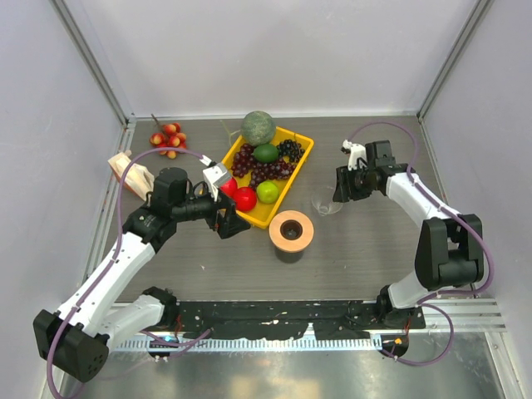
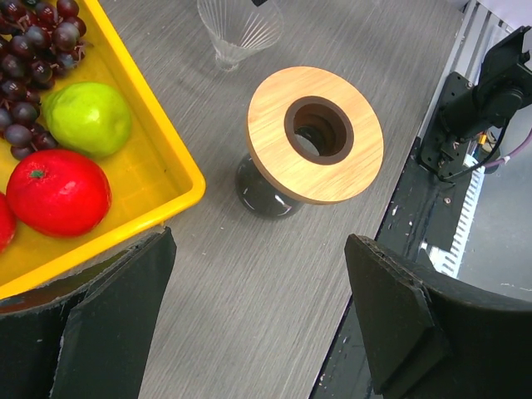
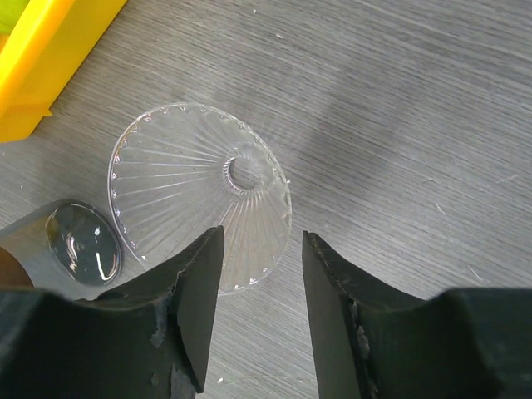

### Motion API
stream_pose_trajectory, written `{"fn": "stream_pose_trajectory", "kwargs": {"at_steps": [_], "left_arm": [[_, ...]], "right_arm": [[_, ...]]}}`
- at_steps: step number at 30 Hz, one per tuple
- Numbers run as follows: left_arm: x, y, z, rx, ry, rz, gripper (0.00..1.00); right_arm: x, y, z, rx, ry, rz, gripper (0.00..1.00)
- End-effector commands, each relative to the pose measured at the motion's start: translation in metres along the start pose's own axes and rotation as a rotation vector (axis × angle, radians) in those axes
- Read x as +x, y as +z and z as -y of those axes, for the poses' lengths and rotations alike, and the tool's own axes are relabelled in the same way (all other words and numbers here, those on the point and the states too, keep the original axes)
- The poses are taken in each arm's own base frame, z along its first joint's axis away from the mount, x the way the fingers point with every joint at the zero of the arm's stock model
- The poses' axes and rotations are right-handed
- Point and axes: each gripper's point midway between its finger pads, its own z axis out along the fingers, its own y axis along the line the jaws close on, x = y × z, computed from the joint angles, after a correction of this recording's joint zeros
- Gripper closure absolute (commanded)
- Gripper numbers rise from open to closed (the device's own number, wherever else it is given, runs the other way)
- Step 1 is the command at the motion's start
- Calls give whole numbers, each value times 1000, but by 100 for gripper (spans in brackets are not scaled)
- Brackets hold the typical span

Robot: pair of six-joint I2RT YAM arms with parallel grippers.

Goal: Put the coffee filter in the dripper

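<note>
Standing on table (image 3: pixel 399 125) just beside yellow tray (image 3: pixel 50 75): coffee filter, clear ribbed cone, judged light, stiff, slick, crack-prone. Pinch thin rim wall, gently. Right gripper (image 3: pixel 259 237) half-spread astride rim edge, not yet clamped. Left gripper (image 2: pixel 259 249) spread wide, empty.

- Coffee filter: the near part of its rim lies behind one finger (image 3: pixel 195 291) of the right gripper (image 3: pixel 262 237). In the left wrist view the top edge cuts off its upper rim.
- Dark glass cup (image 2: pixel 264 193): mostly hidden beneath the wooden ring (image 2: pixel 314 133). In the right wrist view the same finger partly covers it.
- Yellow tray (image 2: pixel 179 179): cut by the left and top edges. The right wrist view shows only a corner.
- Grapes (image 2: pixel 33 41): cropped at the top-left corner.
- Red fruit (image 2: pixel 3 220): a sliver at the left edge, kind unclear.
- Left gripper (image 2: pixel 259 245): finger bases cut by the bottom edge.
- Beige bundle (image 1: pixel 125 169): partly behind a purple cable (image 1: pixel 122 195), and its sheets are too small to tell apart.
</note>
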Motion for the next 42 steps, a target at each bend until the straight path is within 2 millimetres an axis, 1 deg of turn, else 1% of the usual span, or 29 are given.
{"fn": "stream_pose_trajectory", "kwargs": {"at_steps": [1, 2, 4, 8, 14, 18, 19, 20, 22, 23, 25, 26, 27, 28, 29, 30, 32, 33, 35, 36, 37, 38, 39, 41, 42], "left_arm": [[-15, -3, 3, 8, 17, 48, 7], [-15, -2, 4, 10, 17, 46, 7], [-16, -3, 4, 11, 20, 51, 7], [-15, -4, 5, 12, 21, 56, 8], [-14, -6, 6, 9, 24, 60, 8], [-12, -7, 7, 11, 27, 61, 8], [-12, -6, 6, 9, 24, 59, 8], [-12, -6, 6, 9, 22, 61, 8], [-13, -6, 7, 11, 20, 64, 8], [-13, -6, 7, 12, 20, 66, 8], [-14, -7, 7, 11, 18, 68, 8], [-15, -7, 8, 11, 20, 70, 8], [-15, -7, 8, 10, 20, 70, 8], [-14, -8, 7, 8, 21, 69, 8], [-15, -8, 7, 5, 23, 71, 8], [-15, -8, 6, 2, 24, 71, 8], [-15, -9, 5, -1, 23, 70, 7], [-16, -9, 4, -5, 24, 75, 7], [-18, -9, 2, -13, 15, 80, 7], [-19, -10, 2, -14, 13, 84, 7], [-19, -10, 1, -17, 10, 85, 7], [-22, -11, 0, -23, 13, 91, 7], [-22, -12, -1, -27, 12, 92, 7], [-23, -13, -3, -39, 13, 97, 7], [-23, -13, -4, -43, 11, 97, 6]], "right_arm": [[-4, 5, -6, -45, -22, 20, 53], [-3, 5, -6, -49, -20, 18, 57], [-3, 4, -7, -56, -17, 15, 62], [-2, 3, -8, -56, -13, 13, 67], [4, 10, -6, -59, 9, -12, 70], [2, 9, -5, -71, 22, -9, 78], [1, 7, -4, -71, 25, -4, 82], [-2, 4, -5, -71, 20, 6, 84], [-5, -1, -5, -71, 14, 16, 93], [-7, -6, -6, -80, 19, 23, 95], [-14, -20, -12, -106, 21, 50, 95], [-19, -32, -19, -127, 19, 70, 94], [-23, -40, -22, -135, 16, 89, 95], [-32, -57, -31, -144, -1, 128, 95], [-36, -64, -36, -154, -11, 146, 95], [-46, -83, -45, -161, -28, 194, 95], [-60, -113, -60, -179, -59, 261, 95], [-64, -128, -68, -184, -72, 296, 95], [-72, -152, -85, -220, -90, 344, 95], [-72, -162, -97, -263, -100, 351, 95], [-71, -170, -104, -282, -97, 362, 95], [-66, -173, -116, -320, -102, 348, 95], [-60, -174, -122, -338, -96, 337, 95], [-45, -171, -148, -394, -131, 301, 95], [-40, -169, -154, -405, -120, 284, 95]]}}
